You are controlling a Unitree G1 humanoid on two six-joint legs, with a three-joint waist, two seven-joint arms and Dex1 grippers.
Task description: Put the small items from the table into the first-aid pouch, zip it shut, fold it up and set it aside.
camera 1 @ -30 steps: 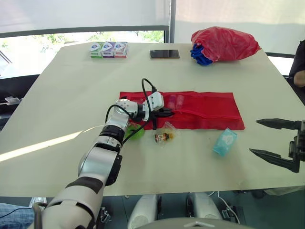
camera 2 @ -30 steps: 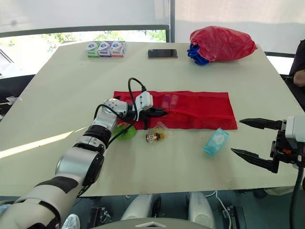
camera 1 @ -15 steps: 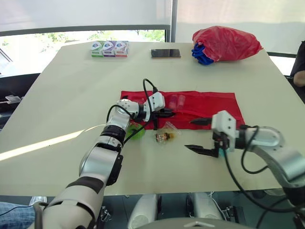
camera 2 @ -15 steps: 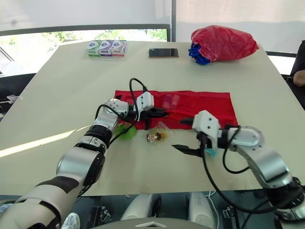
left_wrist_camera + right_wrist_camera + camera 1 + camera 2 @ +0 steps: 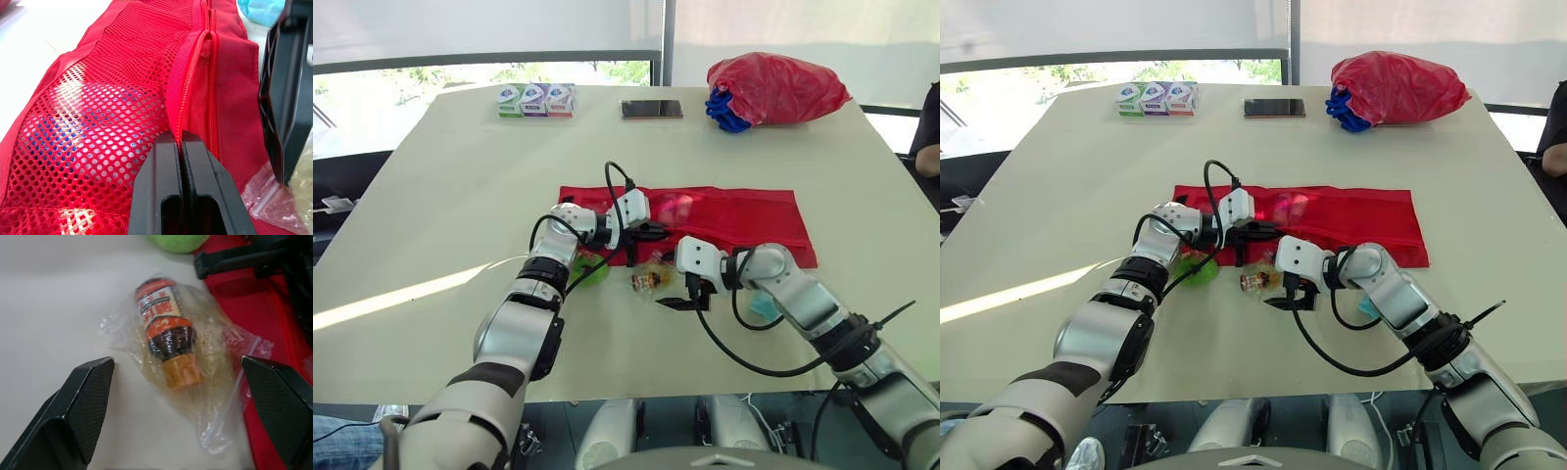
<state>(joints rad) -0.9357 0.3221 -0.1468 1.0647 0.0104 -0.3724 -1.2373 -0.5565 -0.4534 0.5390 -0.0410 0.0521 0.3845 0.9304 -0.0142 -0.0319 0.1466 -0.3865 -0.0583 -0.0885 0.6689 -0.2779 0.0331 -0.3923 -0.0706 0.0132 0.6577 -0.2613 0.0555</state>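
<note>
Bright daylight pours in through the far windows [image 5: 431, 78], washed out white at far left, and the blinds [image 5: 480, 29] above glow softly. A sunlit streak [image 5: 401, 299] crosses the table [image 5: 480, 166] at near left. Light patches shine on the red mesh pouch [image 5: 98, 122]; the plastic bag [image 5: 220, 372] glints.

Red mesh pouch [image 5: 744, 220]; brown, orange-capped bottle [image 5: 164, 328]; green item [image 5: 594, 270].

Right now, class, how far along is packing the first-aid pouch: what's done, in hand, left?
Done: something pale shows through the red pouch's mesh. In hand: the left gripper is shut on the pouch's zipper edge; the right gripper is open around the bagged bottle. Left: that bottle, the green item and the teal packet lie on the table; then zipping, folding, setting aside.
</note>
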